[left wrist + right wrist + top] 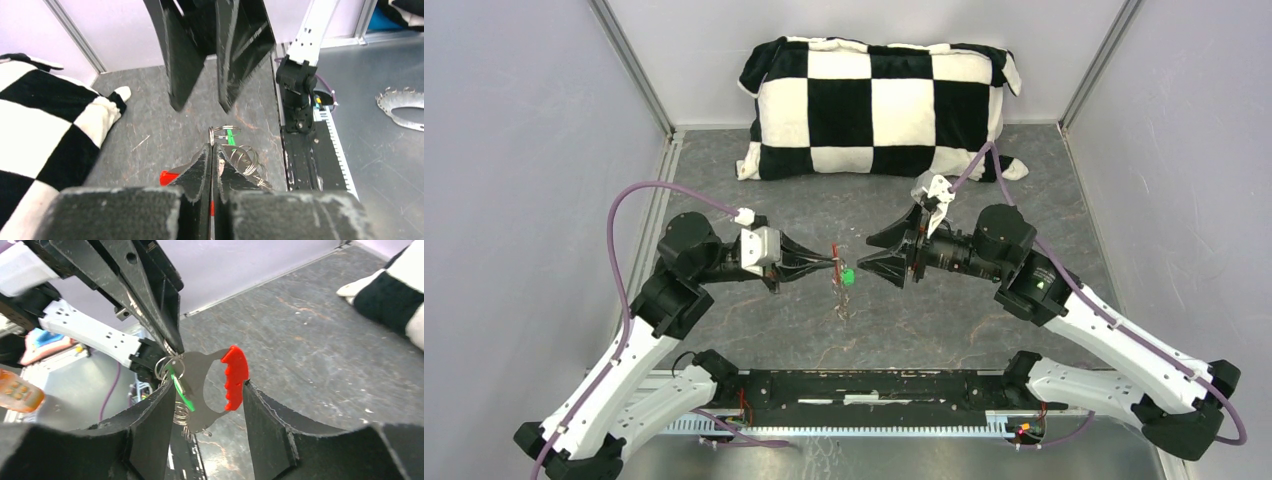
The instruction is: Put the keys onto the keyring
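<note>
From overhead, my left tool (830,264) reaches in from 9 o'clock and my right tool (867,254) from 3 o'clock. They meet tip to tip above the middle of the grey tabletop (774,200). The keyring (837,285) hangs between them, with the green key (848,277) just at its 3 o'clock side. A chequered pillow (879,105) lies at 12 o'clock against the back wall.

On the left wrist camera, my left tool (212,148) is clenched on the keyring (222,131). The ring pokes out at 12 o'clock past the tips, and the green key (231,136) is on it. The red tag (169,177) shows at 9 o'clock and coiled chain (247,160) at 3 o'clock. The right tool's fingers (177,75) stand parted beyond.

On the right wrist camera, my right tool (210,387) is released, its jaws well apart. The red tag (235,377) sits between them, close to the 3 o'clock finger; I cannot tell whether it touches. The green key (180,390) dangles from the ring near the 9 o'clock finger.
</note>
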Tool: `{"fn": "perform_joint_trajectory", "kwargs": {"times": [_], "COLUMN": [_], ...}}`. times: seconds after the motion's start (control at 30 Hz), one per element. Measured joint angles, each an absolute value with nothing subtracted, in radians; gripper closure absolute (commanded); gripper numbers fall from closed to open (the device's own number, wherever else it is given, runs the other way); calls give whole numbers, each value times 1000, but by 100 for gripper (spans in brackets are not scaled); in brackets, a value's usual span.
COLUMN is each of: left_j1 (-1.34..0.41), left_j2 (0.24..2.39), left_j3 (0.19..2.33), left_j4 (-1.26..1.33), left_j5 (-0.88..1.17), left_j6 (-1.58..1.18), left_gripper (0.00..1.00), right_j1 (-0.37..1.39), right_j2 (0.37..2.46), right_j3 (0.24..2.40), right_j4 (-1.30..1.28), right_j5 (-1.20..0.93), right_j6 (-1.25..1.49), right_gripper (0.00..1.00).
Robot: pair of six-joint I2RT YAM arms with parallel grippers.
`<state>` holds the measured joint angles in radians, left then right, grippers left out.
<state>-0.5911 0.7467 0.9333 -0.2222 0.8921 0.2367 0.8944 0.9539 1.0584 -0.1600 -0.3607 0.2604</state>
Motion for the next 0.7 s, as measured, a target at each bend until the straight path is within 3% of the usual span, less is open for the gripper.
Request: {"fn": "perform_joint_trajectory", "kwargs": {"times": [0.3,0.7], "left_j1": [-591,-591], "left_j2": [789,789], "left_j3": [925,925], "left_j4": [2,85], "left_j5": [901,927], "left_j6": [96,63], "left_gripper": [98,98], "right_j1": [849,791], "right_j2": [945,954], "right_j3": [925,802], "right_j4": [97,443], "right_j5": [-480,-580], "right_j6": [486,778], "right_gripper": [40,47]}}
